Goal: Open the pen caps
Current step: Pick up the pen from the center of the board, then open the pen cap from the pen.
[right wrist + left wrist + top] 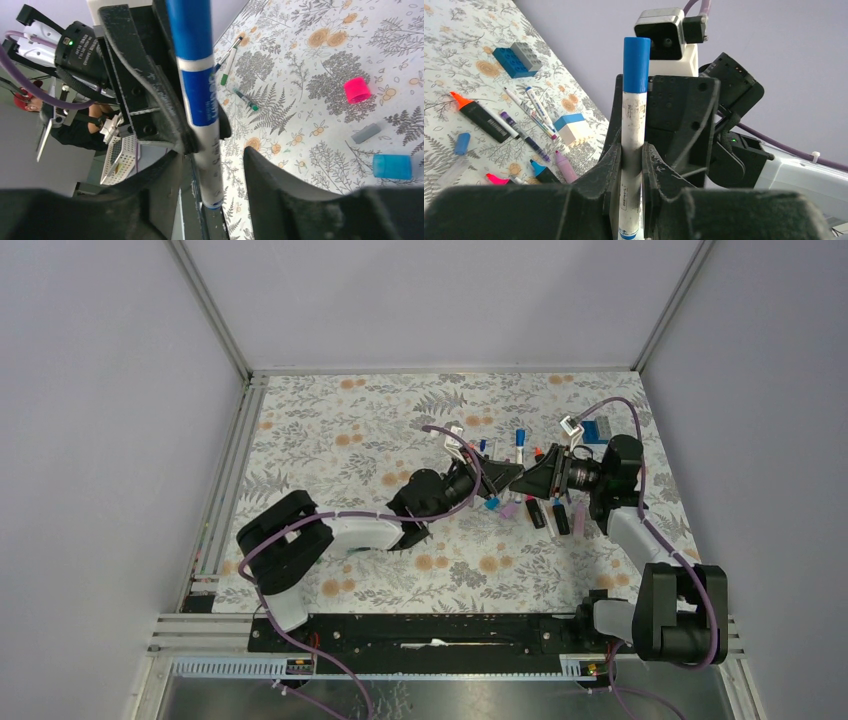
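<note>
A white pen [632, 125] with a blue pen cap [636, 57] stands upright in my left gripper [631, 147], which is shut on its barrel. My right gripper [214, 152] faces it, open, its jaws on either side of the pen's lower barrel [212, 170] with a gap on the right side. The cap [189, 30] sits on the pen above both grips. From above, the two grippers [510, 478] [532, 480] meet nose to nose near the table's middle.
Loose caps lie on the floral table [320, 150]: pink [357, 90], blue [392, 166], grey [366, 133]. An orange highlighter [469, 106], thin pens [536, 107], a lilac marker [565, 166], a blue brick block [511, 62] and a blue-and-white block [571, 127] lie beside the grippers.
</note>
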### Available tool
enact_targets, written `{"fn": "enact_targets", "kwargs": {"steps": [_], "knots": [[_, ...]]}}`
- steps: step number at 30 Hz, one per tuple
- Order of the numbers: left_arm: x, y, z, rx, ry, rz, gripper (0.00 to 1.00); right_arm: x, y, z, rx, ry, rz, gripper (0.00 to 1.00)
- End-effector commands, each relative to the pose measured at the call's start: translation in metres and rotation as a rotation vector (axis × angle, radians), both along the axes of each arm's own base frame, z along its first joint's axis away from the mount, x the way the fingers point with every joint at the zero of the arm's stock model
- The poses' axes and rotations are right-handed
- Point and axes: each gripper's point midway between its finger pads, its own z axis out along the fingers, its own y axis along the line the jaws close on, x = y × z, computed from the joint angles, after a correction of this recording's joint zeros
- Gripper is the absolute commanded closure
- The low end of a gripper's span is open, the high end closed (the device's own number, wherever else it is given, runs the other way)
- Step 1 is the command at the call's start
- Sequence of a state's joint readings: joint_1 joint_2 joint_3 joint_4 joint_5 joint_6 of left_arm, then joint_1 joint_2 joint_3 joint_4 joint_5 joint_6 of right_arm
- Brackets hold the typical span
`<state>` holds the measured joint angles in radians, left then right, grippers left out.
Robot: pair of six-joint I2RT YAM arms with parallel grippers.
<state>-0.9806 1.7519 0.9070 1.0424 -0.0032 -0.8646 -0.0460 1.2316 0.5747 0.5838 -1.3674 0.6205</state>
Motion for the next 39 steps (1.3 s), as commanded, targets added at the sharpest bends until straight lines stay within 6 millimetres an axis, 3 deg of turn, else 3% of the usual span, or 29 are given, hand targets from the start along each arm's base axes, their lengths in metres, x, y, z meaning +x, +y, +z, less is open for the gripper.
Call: {"fn": "enact_targets", "kwargs": {"steps": [1, 4, 9, 16, 22, 27, 39], "knots": [[0.001, -0.002, 0.045, -0.120, -0.089, 0.032, 1.00, 0.002, 0.003, 0.004, -0.002, -0.036, -0.013, 0.52], [-0.002, -0.004, 0.046, -0.124, -0.098, 0.033, 1.00, 0.001, 0.003, 0.004, -0.004, -0.040, -0.011, 0.66], [-0.006, -0.005, 0.048, -0.129, -0.109, 0.019, 0.99, -0.002, 0.004, 0.007, -0.004, -0.058, 0.016, 0.97], [-0.001, 0.019, 0.055, -0.044, -0.173, 0.062, 0.40, -0.014, 0.003, -0.006, -0.042, -0.104, 0.075, 1.00], [0.005, 0.048, 0.064, -0.008, -0.202, -0.029, 0.03, -0.026, 0.003, -0.014, -0.036, -0.138, 0.118, 1.00], [0.002, 0.042, 0.066, 0.066, -0.229, -0.116, 0.01, -0.028, 0.003, -0.016, -0.033, -0.140, 0.128, 1.00], [0.008, 0.010, 0.061, 0.041, -0.180, -0.246, 0.02, -0.032, 0.004, -0.017, -0.024, -0.141, 0.145, 1.00]]}}
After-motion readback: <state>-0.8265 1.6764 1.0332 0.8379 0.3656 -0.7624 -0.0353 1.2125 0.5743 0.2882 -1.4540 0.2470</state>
